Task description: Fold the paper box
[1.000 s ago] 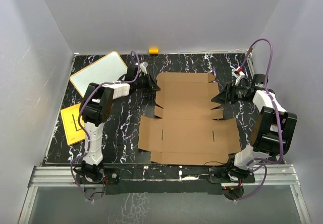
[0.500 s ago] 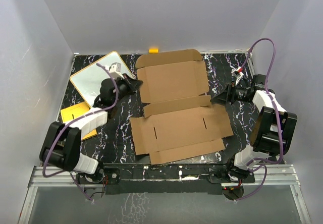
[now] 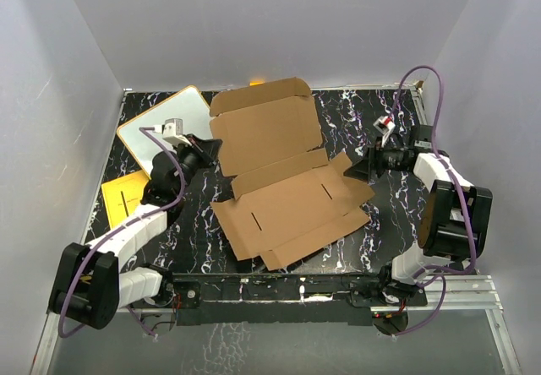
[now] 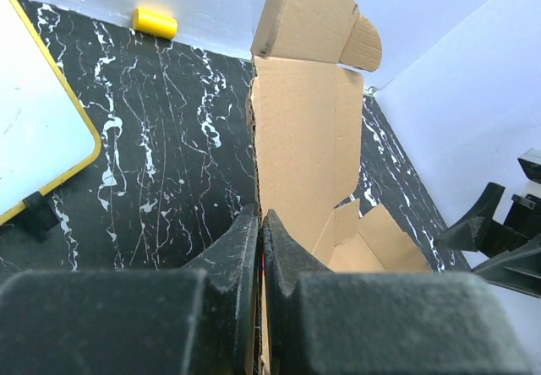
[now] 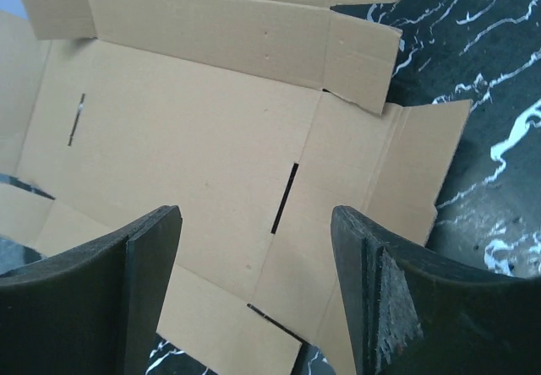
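Paper box (image 3: 287, 198), a brown corrugated cardboard sheet, lay at centre, its lid (image 3: 264, 130) tilted up toward eleven o'clock, edge pinched by the left gripper (image 3: 213, 150). The right gripper (image 3: 362, 168), wide at three o'clock, needed to grip the cardboard (image 3: 292, 214).

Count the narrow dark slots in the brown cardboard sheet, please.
2. Both are cut in the near panel of the brown corrugated cardboard box: the left slot and the right slot. Others may be hidden on the raised far panel.
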`<state>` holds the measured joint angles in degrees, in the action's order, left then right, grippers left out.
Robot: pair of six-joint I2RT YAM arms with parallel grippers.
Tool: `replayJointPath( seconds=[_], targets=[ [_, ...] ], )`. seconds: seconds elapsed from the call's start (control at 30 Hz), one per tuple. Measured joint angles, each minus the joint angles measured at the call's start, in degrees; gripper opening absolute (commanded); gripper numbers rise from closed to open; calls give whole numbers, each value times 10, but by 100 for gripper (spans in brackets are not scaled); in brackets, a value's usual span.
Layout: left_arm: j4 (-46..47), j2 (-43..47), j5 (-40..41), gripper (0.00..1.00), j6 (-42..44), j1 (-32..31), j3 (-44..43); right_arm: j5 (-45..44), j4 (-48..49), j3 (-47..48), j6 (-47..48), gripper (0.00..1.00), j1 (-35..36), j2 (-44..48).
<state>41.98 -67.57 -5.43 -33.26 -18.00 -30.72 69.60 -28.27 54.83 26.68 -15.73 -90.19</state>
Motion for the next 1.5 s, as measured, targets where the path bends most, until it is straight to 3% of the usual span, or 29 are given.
replayJointPath(
  seconds=[0.27, 0.33, 0.4, 0.53, 0.6, 1.1, 1.33, 1.4, 1.5],
  targets=[
    [32, 35, -12, 0, 10, 2, 36, -57, 91, 4, -25, 80, 71, -1],
    [43, 43, -23, 0, 15, 2, 47, -57, 128, 13, -44, 86, 73, -2],
    [57, 52, -36, 0, 22, 2, 56, -57, 179, 19, -66, 92, 73, -2],
    [83, 66, -63, 0, 33, 3, 64, -53, 309, 39, -137, 92, 74, -9],
    [105, 69, -82, 0, 37, 3, 64, -45, 383, 113, -196, 92, 77, -62],
    [137, 71, -132, 0, 32, 3, 64, 13, 434, 203, -328, 90, 95, -215],
    [148, 71, -143, 0, 25, 3, 63, 40, 478, 241, -388, 81, 105, -256],
    [149, 71, -146, 0, 23, 3, 63, 51, 496, 241, -409, 75, 111, -261],
    [150, 71, -150, 0, 19, 3, 63, 68, 548, 240, -460, 57, 118, -266]
  ],
)
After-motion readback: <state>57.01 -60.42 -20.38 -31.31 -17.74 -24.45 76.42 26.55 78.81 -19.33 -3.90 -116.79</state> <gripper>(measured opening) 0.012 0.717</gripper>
